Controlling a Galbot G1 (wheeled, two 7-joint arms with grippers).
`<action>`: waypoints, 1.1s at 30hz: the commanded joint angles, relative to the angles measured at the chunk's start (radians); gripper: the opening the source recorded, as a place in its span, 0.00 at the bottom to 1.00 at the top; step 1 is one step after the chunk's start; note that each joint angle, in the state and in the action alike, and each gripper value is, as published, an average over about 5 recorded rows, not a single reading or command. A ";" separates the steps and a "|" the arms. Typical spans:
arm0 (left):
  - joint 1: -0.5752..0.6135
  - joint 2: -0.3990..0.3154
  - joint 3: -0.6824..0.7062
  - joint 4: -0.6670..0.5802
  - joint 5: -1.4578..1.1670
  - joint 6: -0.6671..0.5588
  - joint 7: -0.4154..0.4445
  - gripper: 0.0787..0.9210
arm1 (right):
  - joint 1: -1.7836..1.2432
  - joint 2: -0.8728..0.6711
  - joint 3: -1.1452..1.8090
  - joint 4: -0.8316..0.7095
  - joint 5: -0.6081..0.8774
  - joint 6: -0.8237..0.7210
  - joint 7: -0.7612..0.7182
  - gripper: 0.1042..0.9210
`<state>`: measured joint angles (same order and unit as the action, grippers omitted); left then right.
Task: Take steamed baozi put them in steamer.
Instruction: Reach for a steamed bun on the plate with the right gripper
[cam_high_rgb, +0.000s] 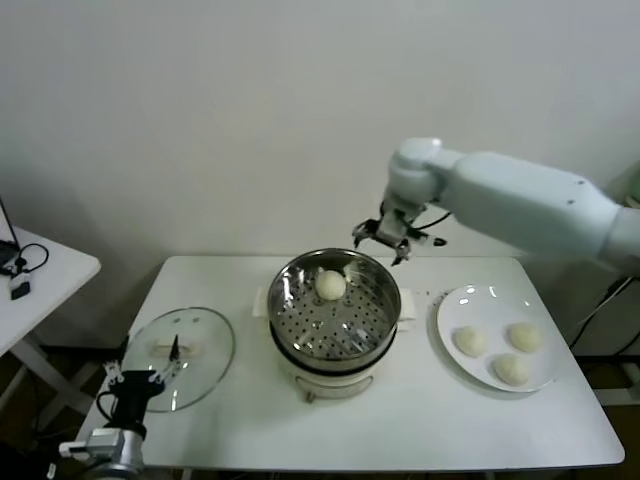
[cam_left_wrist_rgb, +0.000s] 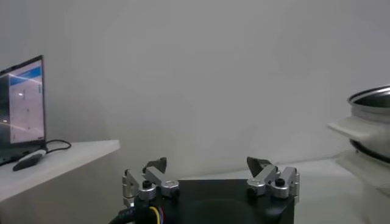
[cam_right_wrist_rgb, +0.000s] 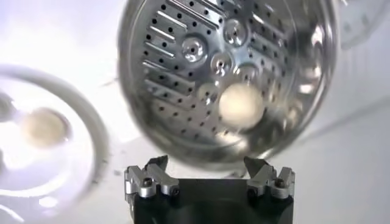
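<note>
The steamer (cam_high_rgb: 335, 340) stands mid-table, a shiny steel pot with a perforated tray on a white base. One cream-white baozi (cam_high_rgb: 331, 285) lies on the tray at its far side; it also shows in the right wrist view (cam_right_wrist_rgb: 241, 105). Three more baozi (cam_high_rgb: 470, 341) (cam_high_rgb: 524, 336) (cam_high_rgb: 512, 370) lie on a white plate (cam_high_rgb: 455, 305) to the right. My right gripper (cam_high_rgb: 385, 238) hangs open and empty above the steamer's far right rim (cam_right_wrist_rgb: 137, 115). My left gripper (cam_high_rgb: 150, 378) is parked low at the table's front left, open and empty.
A round glass lid (cam_high_rgb: 205, 345) lies flat on the table left of the steamer. A small white side table (cam_high_rgb: 60, 275) with cables stands at far left; a laptop (cam_left_wrist_rgb: 23, 108) rests on it. A white wall is behind the table.
</note>
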<state>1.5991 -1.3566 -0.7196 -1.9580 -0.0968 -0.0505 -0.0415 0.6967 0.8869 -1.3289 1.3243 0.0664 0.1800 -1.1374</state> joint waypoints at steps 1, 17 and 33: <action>-0.005 0.007 0.013 -0.003 -0.024 -0.019 0.035 0.88 | 0.065 -0.268 -0.152 -0.017 0.321 -0.253 0.028 0.88; -0.011 0.013 0.005 -0.005 -0.037 -0.023 0.046 0.88 | -0.574 -0.298 0.303 -0.152 -0.010 -0.272 0.049 0.88; -0.009 0.011 0.003 0.010 -0.036 -0.026 0.042 0.88 | -0.677 -0.179 0.375 -0.326 -0.076 -0.248 0.057 0.88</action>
<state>1.5905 -1.3459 -0.7179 -1.9489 -0.1329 -0.0752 -0.0017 0.1208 0.6838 -1.0248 1.0805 0.0296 -0.0610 -1.0855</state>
